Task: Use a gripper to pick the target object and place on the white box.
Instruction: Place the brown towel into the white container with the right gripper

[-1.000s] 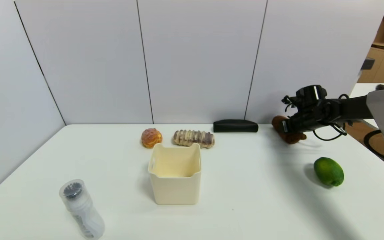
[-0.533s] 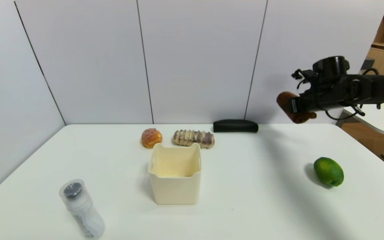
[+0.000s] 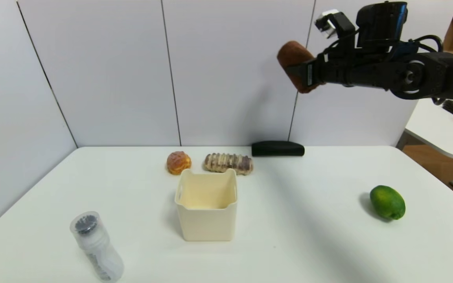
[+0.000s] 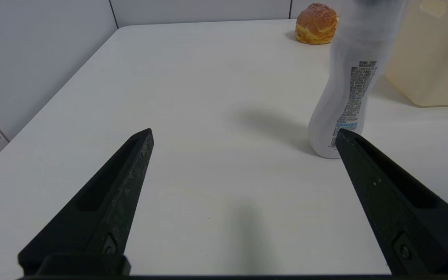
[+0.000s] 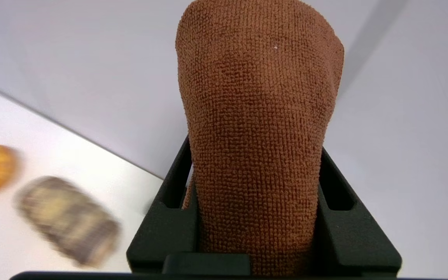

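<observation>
The target object, a brown cloth towel roll [image 3: 294,63] [image 5: 259,116], hangs high above the table's back right, in front of the wall panels. My right gripper [image 3: 304,74] [image 5: 256,159] is shut on it, one black finger pressed to each side, with the roll's ends sticking out above and below the fingers. The white box [image 3: 207,226] stands open-topped at the table's middle, well below and to the left of the towel; its cream wall [image 4: 434,50] also shows in the left wrist view. My left gripper [image 4: 244,134] hovers open over bare table near the front left, holding nothing.
A clear plastic bottle [image 3: 96,245] [image 4: 354,77] stands front left, close to my left gripper. Behind the box lie a round golden bun [image 3: 179,162] and a striped bread roll [image 3: 229,163]. A black oblong case [image 3: 277,148] lies by the back wall, and a green lime [image 3: 387,202] sits right.
My right gripper has risen from table height at the back right and swung left, carrying the towel roll up in front of the wall. Nothing else has moved.
</observation>
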